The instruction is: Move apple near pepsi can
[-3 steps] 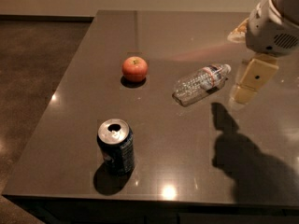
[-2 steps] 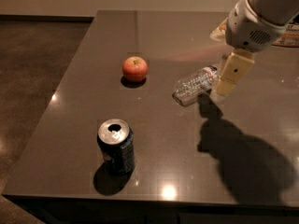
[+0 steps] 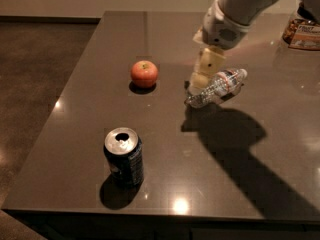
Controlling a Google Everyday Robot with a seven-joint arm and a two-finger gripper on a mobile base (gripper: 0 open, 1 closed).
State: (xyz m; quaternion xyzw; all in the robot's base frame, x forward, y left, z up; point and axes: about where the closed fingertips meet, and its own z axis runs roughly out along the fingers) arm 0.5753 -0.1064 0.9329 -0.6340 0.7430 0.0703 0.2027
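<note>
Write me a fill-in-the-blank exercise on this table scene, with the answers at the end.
1. The pepsi can stands ____ on the table.
2. The water bottle lies on its ____.
3. The pincer hangs above the table, nearer the ____ than the apple.
Answers: upright; side; bottle.

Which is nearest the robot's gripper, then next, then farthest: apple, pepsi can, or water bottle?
From the gripper, hanging above the table's middle:
1. water bottle, lying just beside it.
2. apple, a gap away sideways.
3. pepsi can, upright by the front edge.
</note>
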